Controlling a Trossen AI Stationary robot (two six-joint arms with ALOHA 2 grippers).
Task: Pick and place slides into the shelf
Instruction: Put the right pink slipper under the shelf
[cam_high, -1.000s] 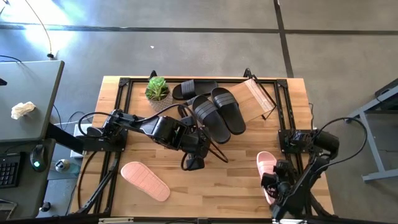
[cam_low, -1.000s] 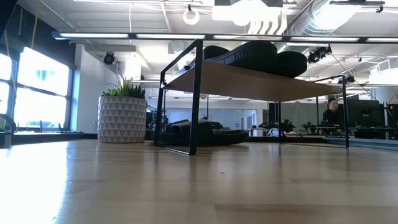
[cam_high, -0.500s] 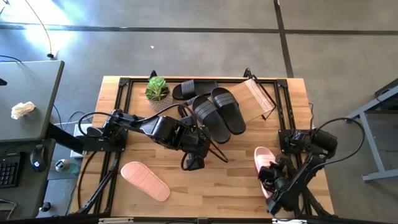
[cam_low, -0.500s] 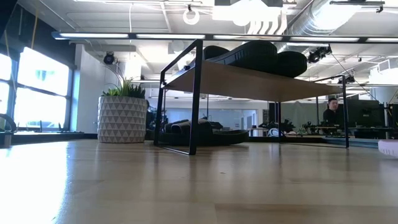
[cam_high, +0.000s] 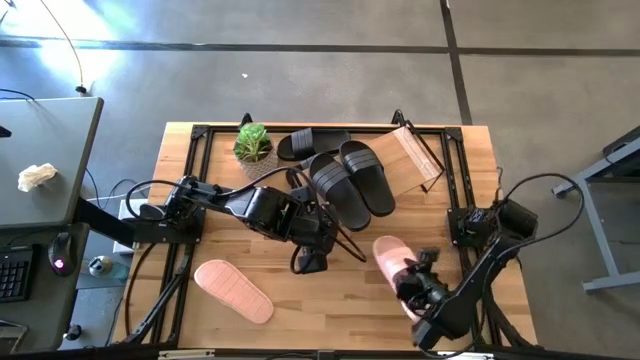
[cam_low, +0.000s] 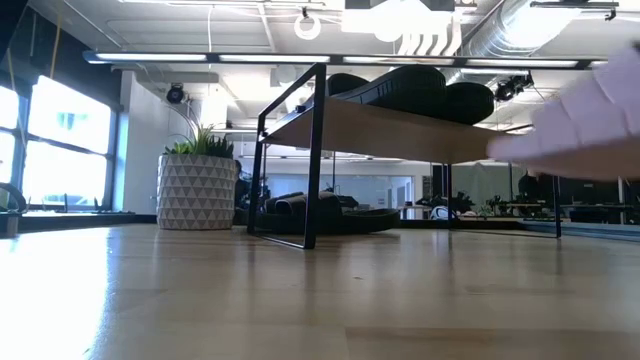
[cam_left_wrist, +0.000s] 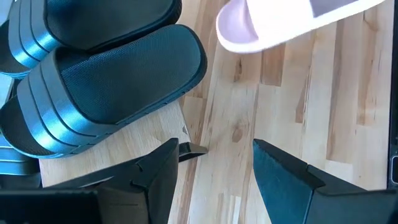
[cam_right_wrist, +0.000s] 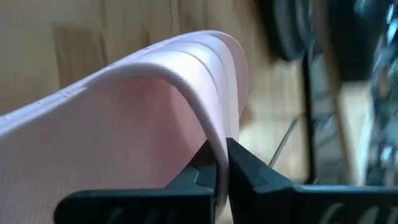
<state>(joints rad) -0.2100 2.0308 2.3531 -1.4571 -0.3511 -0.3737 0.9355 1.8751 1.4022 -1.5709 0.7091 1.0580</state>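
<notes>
My right gripper (cam_high: 412, 290) is squeezed tight on the strap of a soft pale pink slide (cam_high: 392, 262). In my right wrist view the two dark fingers (cam_right_wrist: 239, 171) pinch the thin pink strap band (cam_right_wrist: 208, 124) between them. The pink slide is lifted off the light wood table (cam_high: 350, 290) and hangs over the near right part of it. In the low view it shows as a blurry pink shape (cam_low: 585, 130) up in the air on the right.

My left gripper (cam_high: 312, 262) is partly open and holds nothing. It hangs over the middle of the table, just in front of the small shelf (cam_high: 405, 160) with a thin black metal frame and a light wood board. In my left wrist view my two dark fingers (cam_left_wrist: 283, 180) stand apart over bare wood.

Two black slides with ribbed straps (cam_high: 350, 182) lie side by side on top of the shelf board. Another black slide (cam_high: 310, 143) lies under the shelf, on the table, near the green plant in a white pot (cam_high: 253, 146).

A second pale pink slide (cam_high: 233, 290) lies flat on the near left part of the table, well apart from the shelf.
</notes>
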